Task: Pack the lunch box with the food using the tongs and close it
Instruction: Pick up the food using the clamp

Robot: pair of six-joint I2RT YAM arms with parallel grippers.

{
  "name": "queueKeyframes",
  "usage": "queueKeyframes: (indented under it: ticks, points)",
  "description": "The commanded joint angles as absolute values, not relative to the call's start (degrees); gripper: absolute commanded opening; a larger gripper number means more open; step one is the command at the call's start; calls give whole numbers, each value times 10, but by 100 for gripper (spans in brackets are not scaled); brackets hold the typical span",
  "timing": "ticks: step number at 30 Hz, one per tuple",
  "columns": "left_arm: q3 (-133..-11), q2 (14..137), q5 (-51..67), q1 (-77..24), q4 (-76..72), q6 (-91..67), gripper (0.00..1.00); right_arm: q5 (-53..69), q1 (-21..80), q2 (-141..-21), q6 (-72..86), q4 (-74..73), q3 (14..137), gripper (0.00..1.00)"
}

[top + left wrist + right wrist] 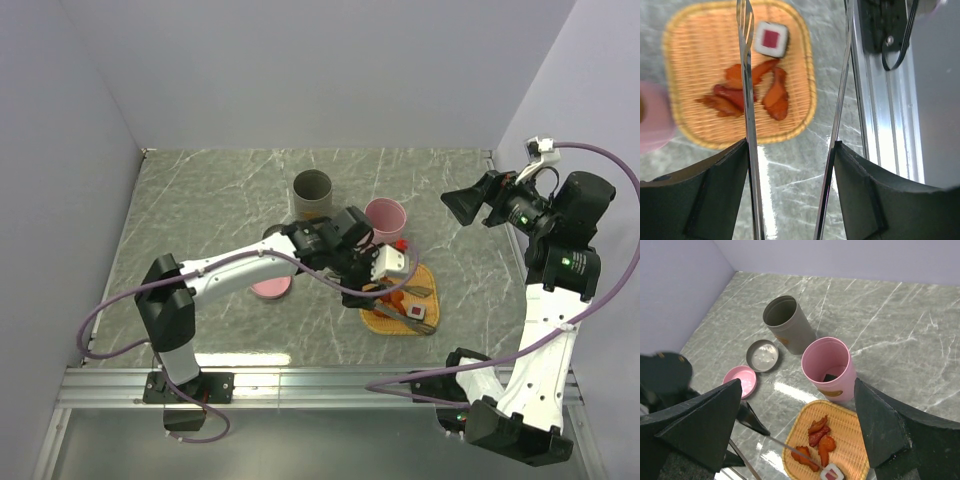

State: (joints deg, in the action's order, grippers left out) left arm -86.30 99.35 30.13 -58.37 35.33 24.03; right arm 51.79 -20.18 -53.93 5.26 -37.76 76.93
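Jaws of my left gripper (790, 150) grip the tongs (746, 75), one arm against each finger. My right gripper (799, 385) gapes wide, holding nothing. I see the tray (695, 60) carrying fried chunks (775, 97) and one sushi roll (771, 39), and the pink cup (842, 382) with a dark piece (830, 376) inside. The tongs run straight out from the fingers, one tip over the chunks, the other past the tray's edge.

Setting: robotics lab test cell. Plain lilac wall panels (330, 70) box in a grey marble-pattern tabletop (220, 200). An aluminium rail (320, 385) along the near edge carries the left arm base (188, 388) and right arm base (505, 425). Purple cabling (83, 335) loops loose.
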Motion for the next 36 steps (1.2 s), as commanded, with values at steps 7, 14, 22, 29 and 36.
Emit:
queueKeyframes:
  ticks: [7,14,22,29,36]
  points:
    - [-859,1021,270,-592,324,296,72,523,-207,-538,58,-362,781,100]
    - [-862,1044,245,-592,311,299,69,543,-207,-535,50,-362,780,100]
    - [-882,1070,243,-592,323,306,67,537,-207,-541,48,-369,782,100]
    - [-878,1074,241,-592,326,305,58,536,-207,-540,52,-366,779,100]
    - [-883,1072,233,-592,336,306,51,535,-207,-542,52,-367,782,100]
